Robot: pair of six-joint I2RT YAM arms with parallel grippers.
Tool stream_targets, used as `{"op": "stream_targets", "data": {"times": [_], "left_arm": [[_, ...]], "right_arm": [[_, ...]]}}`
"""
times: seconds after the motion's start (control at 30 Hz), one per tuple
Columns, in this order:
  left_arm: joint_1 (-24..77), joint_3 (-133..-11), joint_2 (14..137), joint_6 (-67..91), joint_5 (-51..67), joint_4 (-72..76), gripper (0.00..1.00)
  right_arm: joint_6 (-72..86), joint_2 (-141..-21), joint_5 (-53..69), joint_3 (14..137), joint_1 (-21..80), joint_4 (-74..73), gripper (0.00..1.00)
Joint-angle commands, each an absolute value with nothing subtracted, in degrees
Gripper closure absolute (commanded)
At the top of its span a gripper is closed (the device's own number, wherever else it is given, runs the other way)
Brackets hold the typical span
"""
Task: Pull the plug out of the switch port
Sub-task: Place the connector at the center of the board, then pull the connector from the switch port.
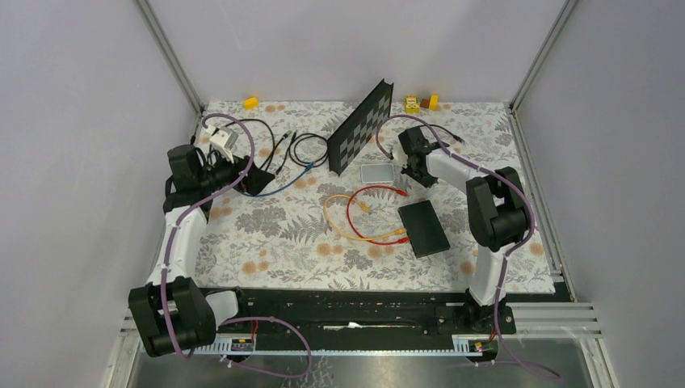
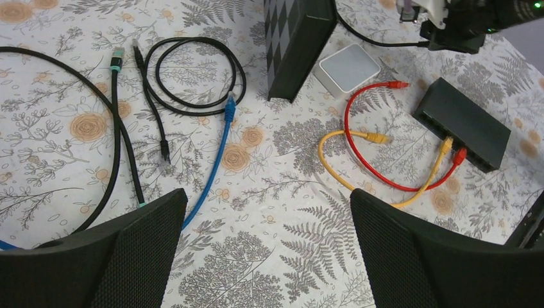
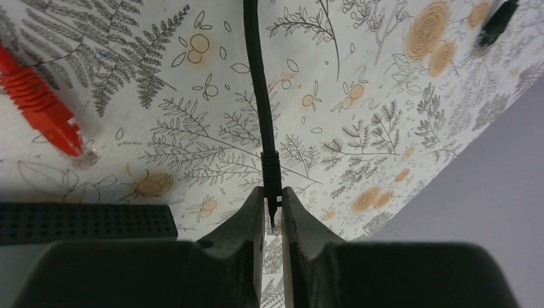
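Top external: floral tablecloth [image 1: 283, 242], grey walls [image 1: 323, 40]

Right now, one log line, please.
left gripper open | right gripper shut on black plug | switch: yellow plug, red plug in

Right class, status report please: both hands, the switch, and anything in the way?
Left hand open. Right hand shut on black plug, clear of the switch. Switch flat, yellow plug and red plug in its ports; red cable loops alongside.
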State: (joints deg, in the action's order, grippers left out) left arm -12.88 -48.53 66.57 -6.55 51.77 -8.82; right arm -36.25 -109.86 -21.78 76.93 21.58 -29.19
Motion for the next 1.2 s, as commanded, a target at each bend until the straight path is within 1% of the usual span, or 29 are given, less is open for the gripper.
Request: {"op": "stream_targets", "data": {"times": [0.0,0.1,0.2,0.23,0.3,0.33,0.5,0.63,0.93,1.07,1.17], "left_arm": [[-11.96,-46.94,63.63,-10.48,53.17,-8.14,0.01],[-10.82,-46.65,63.65,-11.57,53.14,-8.47,0.01],[-8.18,-47.18,64.57,-13.66,53.25,-10.77,0.01],[-6.74,-47.44,65.15,-14.65,52.95,-11.68,0.01],[-3.54,-47.39,65.60,-16.50,51.65,-12.41,0.01],[-1.77,-47.23,65.77,-17.38,50.95,-12.63,0.01],[7.96,-47.96,67.18,-20.19,44.68,-14.30,0.01],[13.27,-48.91,68.91,-20.54,42.60,-14.25,0.01],[23.45,-52.36,74.78,-18.97,40.92,-13.84,0.01],[29.05,-54.02,78.68,-18.84,42.13,-12.38,0.01],[32.88,-57.21,83.82,-17.90,44.70,-11.95,0.01]], "right_arm": [[-34.99,-111.40,-19.80,79.10,19.20,-26.81,0.78],[-33.37,-111.60,-16.83,78.97,17.54,-26.76,0.62],[-31.53,-109.57,-12.44,78.37,15.84,-26.72,0.27],[-30.81,-108.60,-10.81,78.02,15.36,-26.73,0.17],[-29.81,-106.23,-6.91,76.91,14.43,-26.74,0.04],[-29.19,-104.90,-5.17,76.21,14.09,-26.77,0.01],[-26.65,-97.57,2.47,71.37,12.49,-26.81,0.00],[-24.31,-92.04,6.40,66.84,10.96,-26.81,0.00],[-22.24,-81.02,13.46,58.20,8.57,-29.37,0.00],[-24.85,-77.92,16.04,53.48,7.88,-30.67,0.00],[-27.65,-77.05,16.94,50.42,7.07,-31.07,0.00]]}}
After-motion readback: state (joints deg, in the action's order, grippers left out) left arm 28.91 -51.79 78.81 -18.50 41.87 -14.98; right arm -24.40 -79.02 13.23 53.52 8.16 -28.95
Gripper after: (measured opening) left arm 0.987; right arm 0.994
